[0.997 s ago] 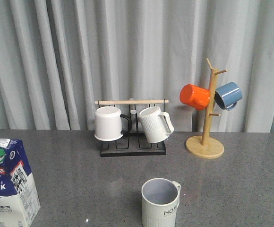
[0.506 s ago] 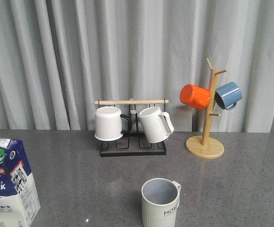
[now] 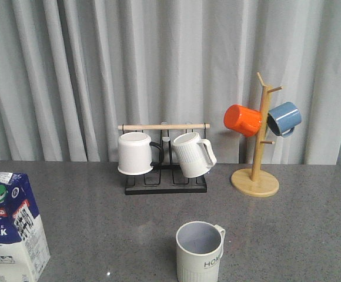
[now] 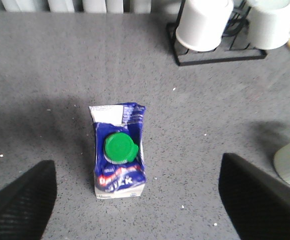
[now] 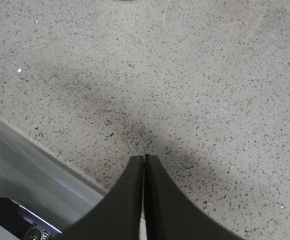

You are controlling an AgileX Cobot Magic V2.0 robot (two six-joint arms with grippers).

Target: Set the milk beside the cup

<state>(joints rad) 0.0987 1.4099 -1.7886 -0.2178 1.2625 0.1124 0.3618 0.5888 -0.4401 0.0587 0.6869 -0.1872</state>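
One milk carton (image 4: 119,156), upright at the table's (image 3: 100,223) front left and well apart from the lettered cup (image 3: 200,251), untouched; left gripper (image 4: 135,200) spread wide higher up but short of it, tilted toward it (presumably positioned for a straddling grasp), empty; right gripper (image 5: 144,162) pressed closed, empty.

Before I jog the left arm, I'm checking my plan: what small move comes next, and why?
Probably move the left tool forward and down toward the milk. Its fingers stand wide open and tilted toward the upright carton, nothing is gripped yet, and the cup sits well apart.
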